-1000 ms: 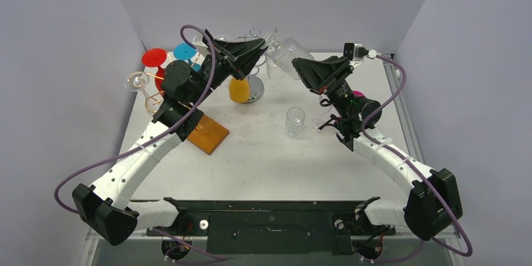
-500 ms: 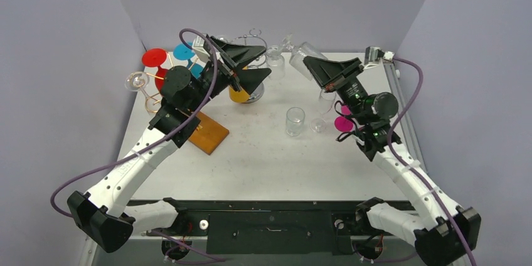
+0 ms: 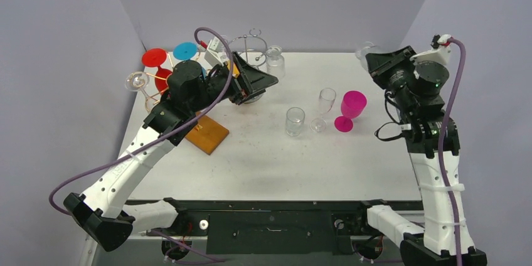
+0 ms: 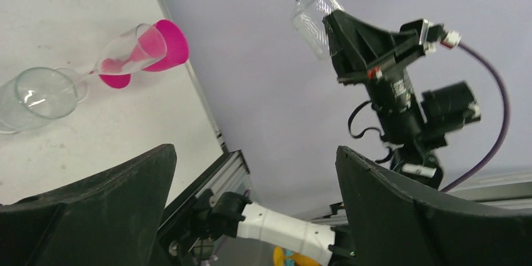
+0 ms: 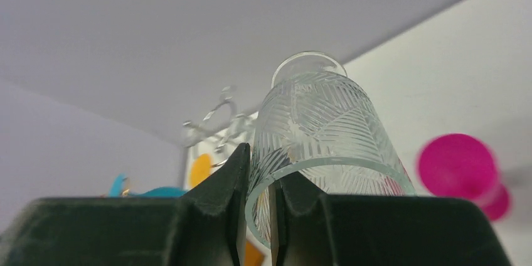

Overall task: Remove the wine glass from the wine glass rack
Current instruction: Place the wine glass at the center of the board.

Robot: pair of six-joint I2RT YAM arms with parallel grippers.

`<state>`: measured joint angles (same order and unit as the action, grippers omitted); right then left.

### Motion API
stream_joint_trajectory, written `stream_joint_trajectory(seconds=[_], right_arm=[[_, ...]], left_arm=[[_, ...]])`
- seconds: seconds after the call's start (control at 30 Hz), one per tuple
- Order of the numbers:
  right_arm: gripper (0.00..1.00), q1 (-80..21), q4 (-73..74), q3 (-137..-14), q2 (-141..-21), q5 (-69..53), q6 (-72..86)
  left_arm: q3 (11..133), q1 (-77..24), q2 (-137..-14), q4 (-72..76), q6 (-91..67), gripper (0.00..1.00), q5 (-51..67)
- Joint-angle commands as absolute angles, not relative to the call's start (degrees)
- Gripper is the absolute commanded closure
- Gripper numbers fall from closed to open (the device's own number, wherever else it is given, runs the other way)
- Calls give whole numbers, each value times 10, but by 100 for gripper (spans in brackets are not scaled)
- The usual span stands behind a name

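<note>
My right gripper (image 3: 375, 59) is raised at the far right, shut on the rim of a clear etched wine glass (image 3: 365, 49), well away from the wire wine glass rack (image 3: 248, 42). In the right wrist view one finger is inside the wine glass (image 5: 326, 128) and the other outside, so my gripper (image 5: 260, 172) pinches its wall. The rack (image 5: 216, 118) is a blur behind it. My left gripper (image 3: 260, 85) hangs open and empty just in front of the rack. The left wrist view looks between its wide-apart fingers (image 4: 113, 184) at the held wine glass (image 4: 310, 15).
A clear glass (image 3: 274, 62) hangs on the rack's right side. A tumbler (image 3: 295, 121), a slim flute (image 3: 324, 106) and a pink goblet (image 3: 349, 110) stand mid-table. A wooden stand (image 3: 207, 133) at the left holds red (image 3: 154, 58) and blue (image 3: 185, 51) glasses.
The left gripper opened and drew back from the rack top. The right arm swung the etched glass right, away from the rack, uncovering the flute and pink goblet.
</note>
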<state>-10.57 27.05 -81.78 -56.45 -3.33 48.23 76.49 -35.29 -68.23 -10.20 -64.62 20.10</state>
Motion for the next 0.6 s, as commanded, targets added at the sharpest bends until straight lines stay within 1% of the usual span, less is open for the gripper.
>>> stream_joint_trajectory(seconds=[0.0, 0.03, 0.1, 0.27, 0.57], right_arm=[[100, -13, 439, -872, -604, -5, 403], [100, 20, 449, -881, -617, -13, 392], [100, 52, 476, -893, -640, -20, 377], [100, 101, 514, -888, -694, -9, 353], [100, 119, 519, -852, -799, 16, 328]], left_arm=[[811, -373, -675, -197, -506, 4, 181], [814, -378, -675, -216, -495, 4, 176], [822, -385, -675, -245, -463, 4, 157], [823, -399, -668, -292, -401, 4, 136], [781, -402, -632, -296, -369, 4, 141]])
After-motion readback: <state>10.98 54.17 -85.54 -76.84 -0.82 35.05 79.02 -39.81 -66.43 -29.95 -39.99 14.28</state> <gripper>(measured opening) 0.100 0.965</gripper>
